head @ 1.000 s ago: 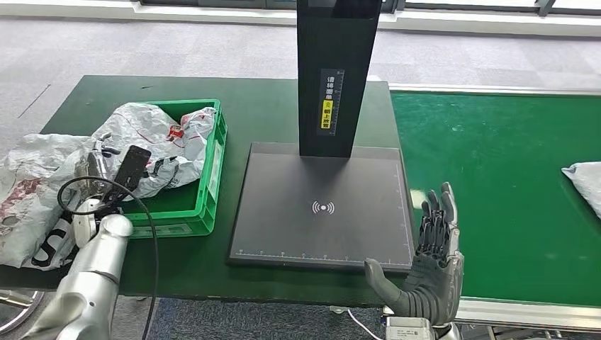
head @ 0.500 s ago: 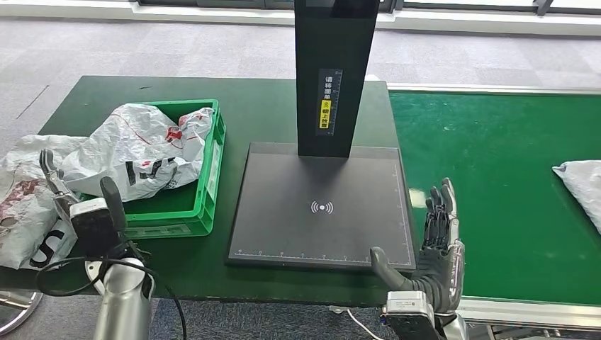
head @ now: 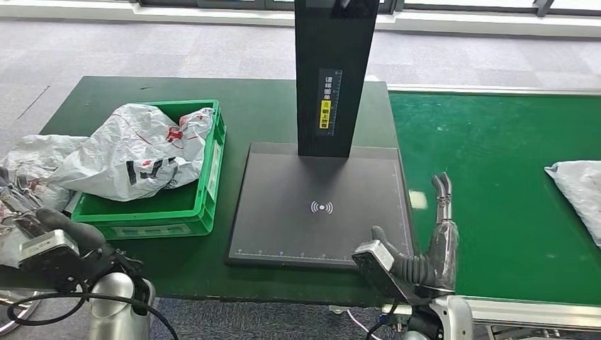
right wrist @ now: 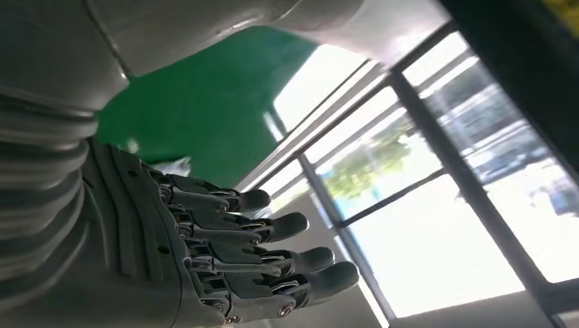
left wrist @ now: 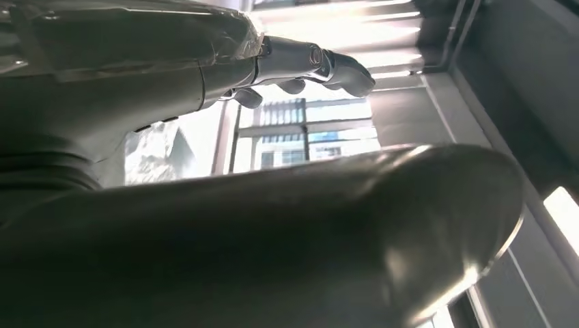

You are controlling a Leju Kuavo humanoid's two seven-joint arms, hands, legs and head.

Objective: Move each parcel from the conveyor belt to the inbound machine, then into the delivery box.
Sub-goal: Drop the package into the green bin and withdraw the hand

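A white-grey parcel lies in the green delivery box, spilling over its left rim. Another crumpled parcel lies on the table left of the box. A third parcel rests on the green conveyor belt at the far right edge. The inbound machine's black plate is bare under its black column. My left hand hangs open at the table's front left corner, holding nothing; its fingers are spread. My right hand stands open, edge-on, at the plate's front right corner, with straight fingers.
The dark green table carries the box and the machine. The belt's metal frame runs along the front right. A cable loops at my left wrist. Grey carpet floor lies beyond the table.
My left hand has drawn back from the parcel in the box to the table's front left corner. My right hand has turned edge-on. The belt parcel has crept left.
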